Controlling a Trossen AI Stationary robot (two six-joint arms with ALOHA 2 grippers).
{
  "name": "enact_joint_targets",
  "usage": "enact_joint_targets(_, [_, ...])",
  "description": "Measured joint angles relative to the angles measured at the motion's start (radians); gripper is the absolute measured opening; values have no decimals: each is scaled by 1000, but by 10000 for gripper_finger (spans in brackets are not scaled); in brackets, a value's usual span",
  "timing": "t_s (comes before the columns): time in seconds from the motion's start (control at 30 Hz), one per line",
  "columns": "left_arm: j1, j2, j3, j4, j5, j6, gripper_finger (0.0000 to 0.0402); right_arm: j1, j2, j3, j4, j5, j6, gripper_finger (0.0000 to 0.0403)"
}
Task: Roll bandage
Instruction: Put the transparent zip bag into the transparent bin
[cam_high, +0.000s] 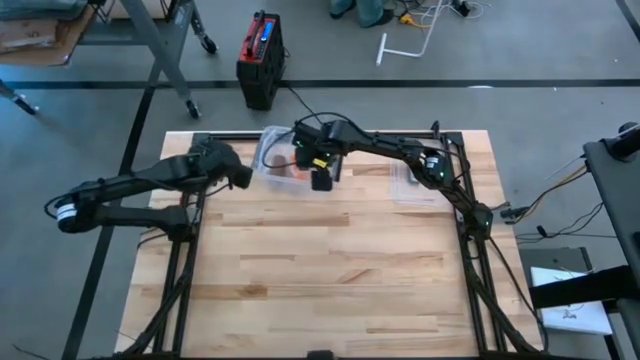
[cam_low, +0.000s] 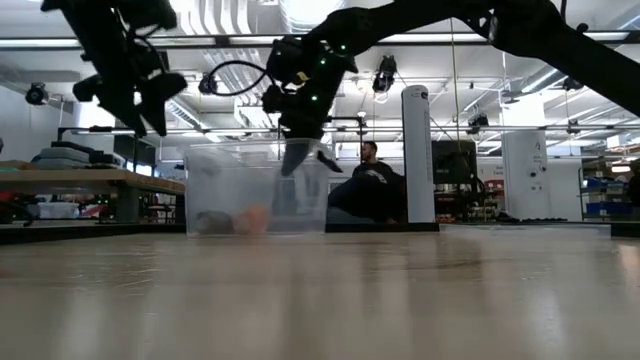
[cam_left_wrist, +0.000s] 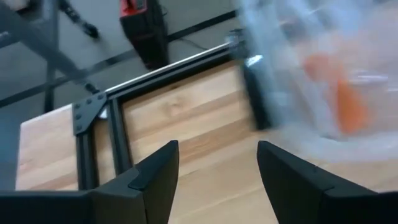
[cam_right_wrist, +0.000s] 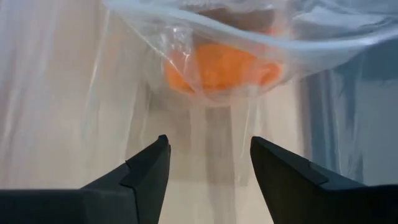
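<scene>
Near worktop (cam_high: 330, 290) bare. Farther back, left gripper (cam_high: 243, 178) hovering just left of the clear bin (cam_high: 272, 150), fingers (cam_left_wrist: 155, 177) spread, holding nothing, likely waiting to steady it. Right gripper (cam_high: 321, 181) poised over the bin, fingers (cam_right_wrist: 146, 165) apart and empty, aimed at the orange bandage (cam_right_wrist: 224, 65) inside, seemingly for pickup.

one clear plastic bin (cam_high: 272, 160) sits on one wooden table (cam_high: 330, 290). one orange item (cam_right_wrist: 227, 65) shows inside the bin. two dark arms reach in, each with one gripper: left gripper (cam_high: 240, 178), right gripper (cam_high: 321, 180). one person (cam_low: 372, 185) sits beyond.
</scene>
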Motion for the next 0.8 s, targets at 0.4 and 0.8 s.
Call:
enact_joint_targets(0.4, [56, 121, -77, 345, 143, 235, 175, 2, -10, 13, -418, -86, 17, 223])
enact_joint_targets(0.8, [54, 354, -93, 655, 298, 446, 172, 0, -23, 10, -289, -92, 71, 223])
